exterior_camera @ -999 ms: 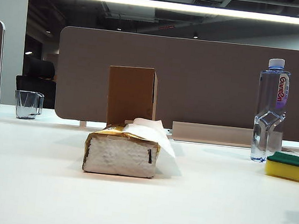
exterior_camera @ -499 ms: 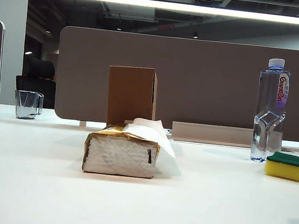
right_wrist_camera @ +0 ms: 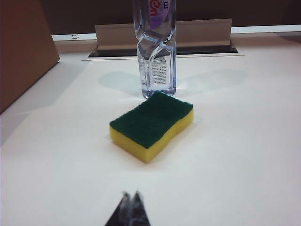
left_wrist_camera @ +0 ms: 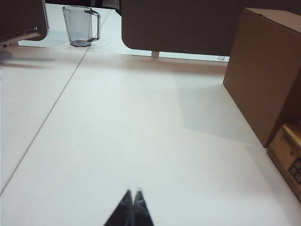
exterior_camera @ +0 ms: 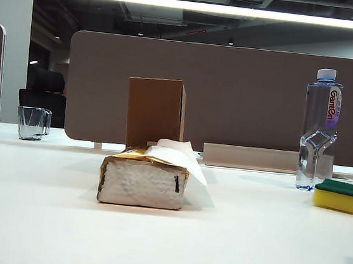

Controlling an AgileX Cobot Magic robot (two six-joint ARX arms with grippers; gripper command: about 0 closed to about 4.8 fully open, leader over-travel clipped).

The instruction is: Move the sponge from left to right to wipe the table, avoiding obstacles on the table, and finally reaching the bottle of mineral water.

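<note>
The sponge [exterior_camera: 341,196] [right_wrist_camera: 151,124], yellow foam with a dark green top, lies flat on the white table [exterior_camera: 163,245] at the right, just in front of the bottle of mineral water [exterior_camera: 319,129] [right_wrist_camera: 156,52]. In the middle stand the obstacles: a gold-edged tissue pack [exterior_camera: 143,179] with a sheet sticking out, and behind it an upright brown cardboard box [exterior_camera: 155,112] [left_wrist_camera: 268,70]. My right gripper [right_wrist_camera: 131,194] is shut and empty, some way back from the sponge. My left gripper [left_wrist_camera: 133,192] is shut and empty over bare table beside the box. Neither gripper shows in the exterior view.
A clear glass cup [exterior_camera: 33,122] [left_wrist_camera: 82,26] stands at the far left near the back. A brown partition [exterior_camera: 232,94] and a low grey rail [exterior_camera: 250,157] run along the table's rear edge behind the box and bottle.
The faint shadow at the table's lower right has slid toward the corner and shrunk. Sponge, bottle, tissue pack and box have kept their places.
</note>
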